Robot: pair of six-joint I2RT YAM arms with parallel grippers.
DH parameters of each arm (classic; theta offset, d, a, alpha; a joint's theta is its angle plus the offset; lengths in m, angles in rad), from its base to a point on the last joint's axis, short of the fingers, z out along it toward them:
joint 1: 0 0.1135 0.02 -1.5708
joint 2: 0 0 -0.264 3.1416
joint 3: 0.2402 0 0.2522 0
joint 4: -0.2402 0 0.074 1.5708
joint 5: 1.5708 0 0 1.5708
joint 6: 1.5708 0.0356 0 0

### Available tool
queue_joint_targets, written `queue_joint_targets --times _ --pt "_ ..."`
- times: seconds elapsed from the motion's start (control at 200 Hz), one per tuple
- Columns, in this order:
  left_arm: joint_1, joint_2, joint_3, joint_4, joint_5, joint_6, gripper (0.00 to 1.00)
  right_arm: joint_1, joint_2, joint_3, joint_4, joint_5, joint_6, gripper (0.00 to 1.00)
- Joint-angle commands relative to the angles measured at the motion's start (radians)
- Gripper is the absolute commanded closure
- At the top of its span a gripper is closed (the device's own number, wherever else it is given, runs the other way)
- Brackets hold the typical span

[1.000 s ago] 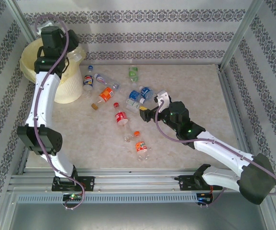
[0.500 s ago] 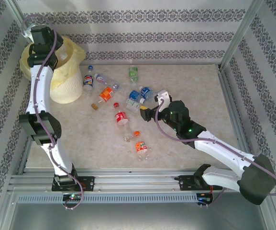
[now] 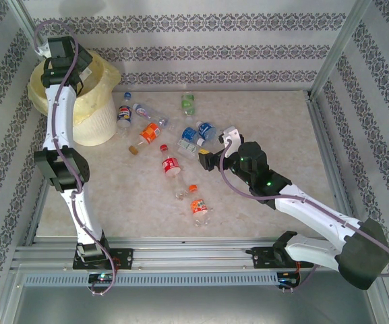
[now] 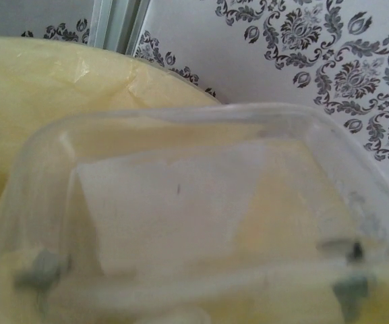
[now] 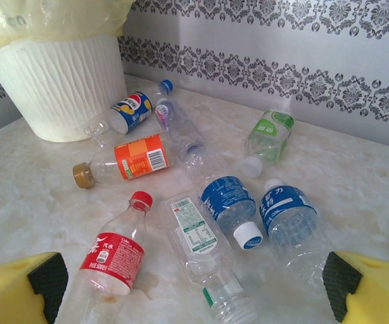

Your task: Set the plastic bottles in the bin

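Several plastic bottles lie scattered on the table's middle. From the right wrist I see a red-label bottle (image 5: 110,260), a clear one with a white label (image 5: 201,246), two blue-label ones (image 5: 229,199) (image 5: 288,216), an orange one (image 5: 137,156) and a green one (image 5: 272,131). My right gripper (image 5: 194,297) (image 3: 214,147) hovers open just in front of them, holding nothing. The bin (image 3: 93,125) stands at the back left. My left gripper (image 3: 59,54) is above its yellow bag (image 4: 39,101). A blurred clear bottle (image 4: 181,202) sits right at its lens and hides the fingers.
A red-label bottle (image 3: 170,165) and an orange-label one (image 3: 197,206) lie nearer the arms' bases. Patterned walls close in the back and sides. Metal rails (image 3: 322,135) run along the table's near edge. The right half of the table is bare.
My left arm has swung left and back, further over the bin's mouth. The clear bottle seen beside its gripper a second ago still partly shows from above. The right arm has barely moved.
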Motion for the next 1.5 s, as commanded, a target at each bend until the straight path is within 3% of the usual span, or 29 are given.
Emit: queue_joint_targets --times 0.0,0.41,0.555,0.739,0.849,0.939,0.999,1.119,1.499 --pt "0.012 -0.009 0.041 -0.035 0.026 -0.002 0.0 0.008 -0.021 0.015 -0.005 0.024 0.004 0.02" --pt "0.013 -0.029 0.046 -0.071 0.075 0.059 0.0 0.009 -0.037 -0.002 -0.005 0.035 0.02 0.02" --pt "0.017 -0.011 0.107 -0.191 0.051 0.067 0.0 0.009 -0.039 -0.008 -0.003 0.041 0.021 0.02" --pt "0.021 -0.107 -0.06 -0.022 0.069 0.139 0.0 0.008 -0.034 -0.008 -0.002 0.043 0.018 0.02" --pt "0.026 -0.111 -0.035 -0.057 0.066 0.139 0.0 0.009 -0.03 -0.011 0.003 0.044 0.019 0.02" --pt "0.027 -0.189 -0.177 0.093 0.078 0.136 0.0 0.008 -0.03 -0.014 0.005 0.046 0.023 0.02" --pt "0.027 -0.176 -0.136 0.048 0.079 0.136 0.0 0.009 -0.027 -0.016 0.008 0.049 0.023 0.02" --pt "0.025 -0.15 -0.073 -0.025 0.127 0.138 0.0 0.008 -0.024 -0.017 0.006 0.049 0.022 0.02" --pt "-0.058 -0.3 -0.234 -0.005 0.292 0.147 0.0 0.042 0.006 -0.022 -0.209 -0.009 0.054 0.02"
